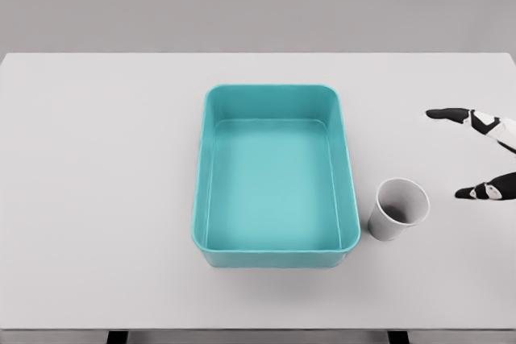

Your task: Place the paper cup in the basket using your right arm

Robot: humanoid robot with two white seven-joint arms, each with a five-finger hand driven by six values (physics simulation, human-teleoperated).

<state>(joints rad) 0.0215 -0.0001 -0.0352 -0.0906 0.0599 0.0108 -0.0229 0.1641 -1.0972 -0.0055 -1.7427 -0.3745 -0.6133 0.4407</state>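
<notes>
- The smooth, matte, pale grey flat counter [97, 199] fills most of the head view, with its far edge straight across the top and its near edge along the bottom.
- The teal, rounded-rectangle plastic basket [276, 258] sits at the counter's middle. It has glossy sloping walls, softly curved corners, a thin lip and a flat floor. Its long axis runs from twelve to six o'clock, and it holds nothing.
- The small white paper cup [397, 209], a tapered cylinder with a thin rolled rim and a dull greyish inside, stands on the counter just beside the basket's near right corner, at about four o'clock from the basket's centre. There is a narrow strip of counter between them.
- The cup stands on its narrow base with its wide mouth open upward. In the picture its axis leans toward one o'clock, so the mouth shows as an oval.
- The right hand [492, 155], hard-shelled in white and black, enters from the right edge at about three o'clock, right of the cup and apart from it.
- Two black-tipped fingers [448, 114] show, one above and one below, spread wide apart with nothing between them. The rest of the hand is cut off by the frame.
</notes>
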